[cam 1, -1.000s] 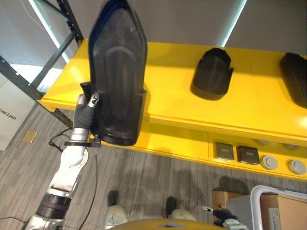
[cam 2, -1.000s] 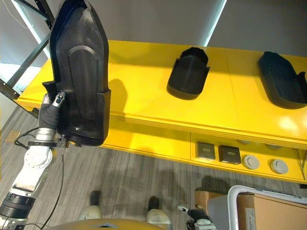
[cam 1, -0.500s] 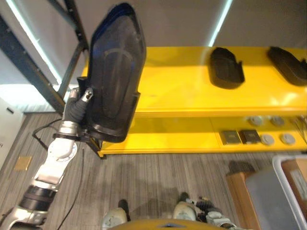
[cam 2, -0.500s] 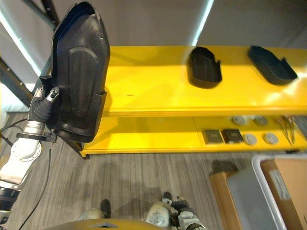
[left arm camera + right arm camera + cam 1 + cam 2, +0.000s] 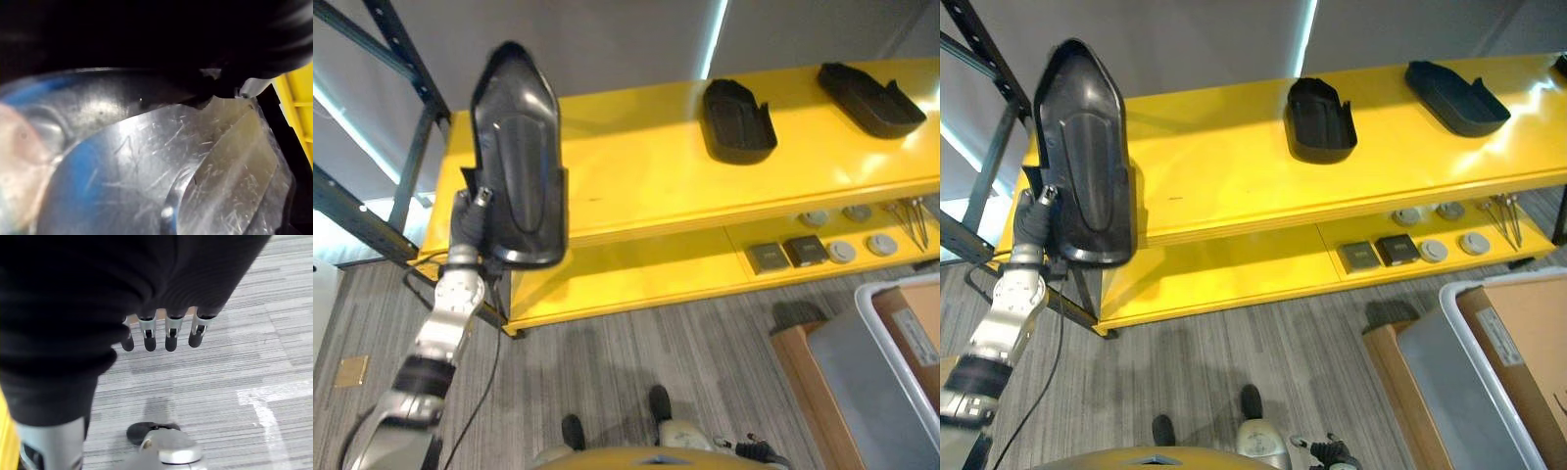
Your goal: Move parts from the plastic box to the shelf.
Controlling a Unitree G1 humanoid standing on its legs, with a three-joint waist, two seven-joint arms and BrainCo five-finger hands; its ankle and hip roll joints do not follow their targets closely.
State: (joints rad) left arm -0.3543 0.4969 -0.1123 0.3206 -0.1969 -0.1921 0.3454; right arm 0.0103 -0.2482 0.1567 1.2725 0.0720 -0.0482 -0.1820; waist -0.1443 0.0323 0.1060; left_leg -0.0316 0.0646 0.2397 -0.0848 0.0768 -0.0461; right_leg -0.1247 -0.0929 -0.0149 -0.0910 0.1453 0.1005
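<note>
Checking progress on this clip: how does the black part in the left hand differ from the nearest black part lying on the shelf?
The held part stands upright in the left hand off the shelf's left end; the shelf part lies flat, hollow side up. The held part looks longer and more pointed. Both are black moulded plastic.

A long black moulded part (image 5: 516, 176), glossy, pointed at its top and hollowed on the near face, stands upright before the left end of the yellow shelf (image 5: 646, 176); two similar black parts (image 5: 736, 120) (image 5: 869, 96) lie further right on its top
</note>
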